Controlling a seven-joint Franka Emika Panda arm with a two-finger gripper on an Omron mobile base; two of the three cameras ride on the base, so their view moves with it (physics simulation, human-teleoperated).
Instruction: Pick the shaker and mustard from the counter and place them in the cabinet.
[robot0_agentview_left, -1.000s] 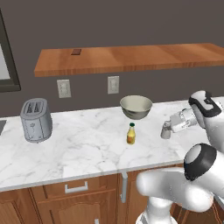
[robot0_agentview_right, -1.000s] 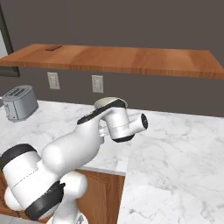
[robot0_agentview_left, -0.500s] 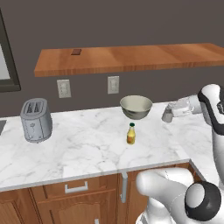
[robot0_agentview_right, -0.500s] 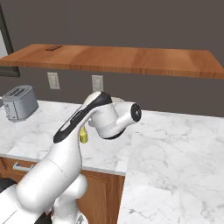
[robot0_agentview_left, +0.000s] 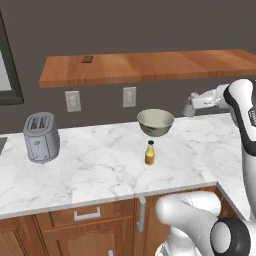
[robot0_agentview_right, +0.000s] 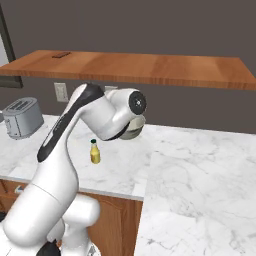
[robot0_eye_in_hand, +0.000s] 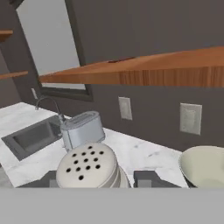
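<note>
The grey shaker (robot0_agentview_left: 188, 108) hangs in the air above the right part of the counter (robot0_agentview_left: 100, 165), held roughly upright below the cabinet (robot0_agentview_left: 150, 65). My gripper (robot0_agentview_left: 193, 105) is shut on the shaker. In the hand view the shaker's holed cap (robot0_eye_in_hand: 87, 165) sits between the two fingertips (robot0_eye_in_hand: 148, 178) of my gripper (robot0_eye_in_hand: 98, 179). The yellow mustard (robot0_agentview_left: 149, 153) with its dark green cap stands upright on the counter in front of the bowl, left of and below the gripper. The mustard (robot0_agentview_right: 94, 152) also appears beside my arm in the right base view, where the arm hides the gripper.
A grey-green bowl (robot0_agentview_left: 155, 121) sits on the counter near the wall, just left of the gripper. A silver toaster (robot0_agentview_left: 41, 136) stands at the far left, with a sink (robot0_eye_in_hand: 35, 135) beyond it. Two wall outlets (robot0_agentview_left: 129, 96) sit under the shelf, and a small dark object (robot0_agentview_left: 87, 59) lies on it.
My arm has lifted the shaker straight up from near the counter top to just under the shelf's height. The mustard, bowl and toaster have stayed put.
</note>
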